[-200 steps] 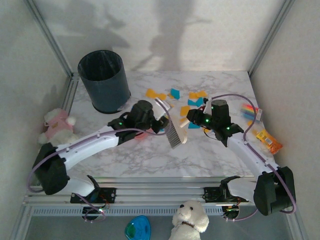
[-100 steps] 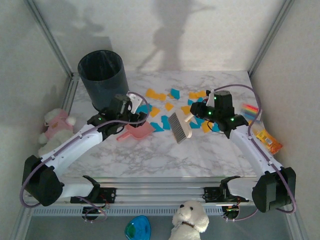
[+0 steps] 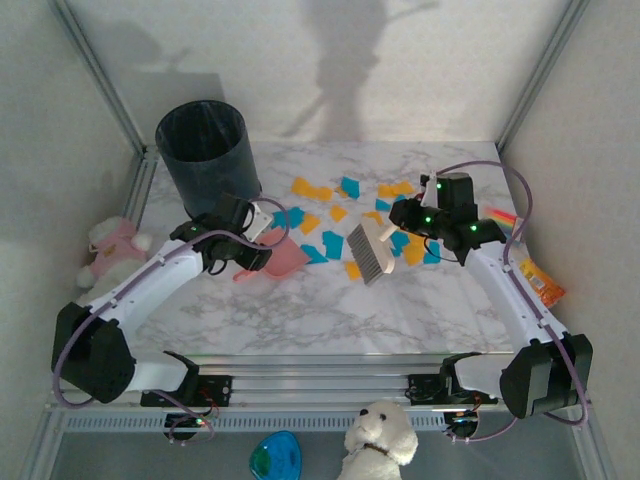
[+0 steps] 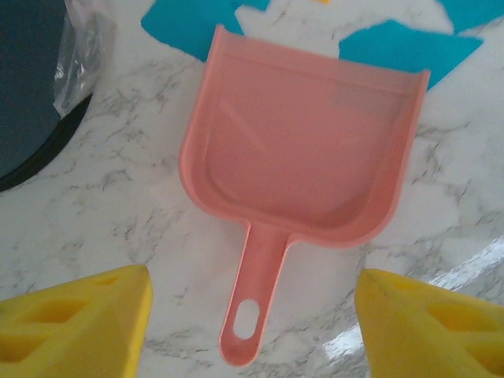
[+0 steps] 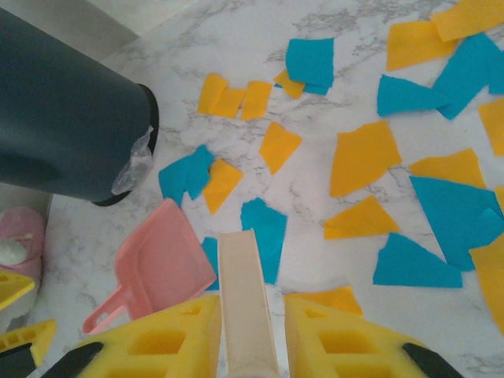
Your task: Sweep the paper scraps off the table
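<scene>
The scraps [image 3: 312,188] lie scattered over the middle and back of the table [image 3: 400,300], none collected yet. In the last second the left gripper [image 3: 248,240] has swung back left and spread its jaws. It now hovers empty astride the dustpan [image 4: 299,150] handle. The right gripper [image 5: 248,331], clamped on the brush [image 3: 370,250], has barely moved, its bristles still held up near the scraps.

Bright, soft, even light. Glare streaks the bench [image 4: 472,264] right of the left end effector [image 4: 252,323], whose close fingertips [image 4: 79,323] blur.
</scene>
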Controlling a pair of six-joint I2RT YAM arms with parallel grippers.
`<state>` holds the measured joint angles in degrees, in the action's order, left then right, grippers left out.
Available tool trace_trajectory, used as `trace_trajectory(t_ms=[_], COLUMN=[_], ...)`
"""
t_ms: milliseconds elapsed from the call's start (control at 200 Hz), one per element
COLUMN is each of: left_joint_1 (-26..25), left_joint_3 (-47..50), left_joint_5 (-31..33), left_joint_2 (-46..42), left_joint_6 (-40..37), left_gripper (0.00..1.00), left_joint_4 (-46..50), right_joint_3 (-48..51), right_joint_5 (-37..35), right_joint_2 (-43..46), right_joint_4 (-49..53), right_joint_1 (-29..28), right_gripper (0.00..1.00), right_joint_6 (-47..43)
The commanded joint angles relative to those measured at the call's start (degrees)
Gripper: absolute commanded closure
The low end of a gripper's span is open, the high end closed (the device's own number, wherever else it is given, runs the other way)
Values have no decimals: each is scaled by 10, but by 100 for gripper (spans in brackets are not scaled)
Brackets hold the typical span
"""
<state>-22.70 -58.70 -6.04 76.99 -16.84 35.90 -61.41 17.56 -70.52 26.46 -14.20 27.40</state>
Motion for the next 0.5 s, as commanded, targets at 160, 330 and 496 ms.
trace_trajectory(t_ms=[160, 330, 496], left_joint_1=[24, 25, 26], left_joint_3=[8, 4, 12], left_joint_5=[-6, -3, 22], left_joint_2=[74, 108, 116], left_joint_6=[-52, -56, -60], left_gripper=[38, 41, 41], left_joint_4=[42, 41, 19], right_joint_3=[-32, -35, -34], right_joint_5=[-4, -2, -3], right_joint_2=[-7, -16, -17], right_joint_4=[13, 13, 16], right_joint_1=[8, 9, 9], right_gripper=[100, 100, 100], right_joint_6=[-11, -10, -11])
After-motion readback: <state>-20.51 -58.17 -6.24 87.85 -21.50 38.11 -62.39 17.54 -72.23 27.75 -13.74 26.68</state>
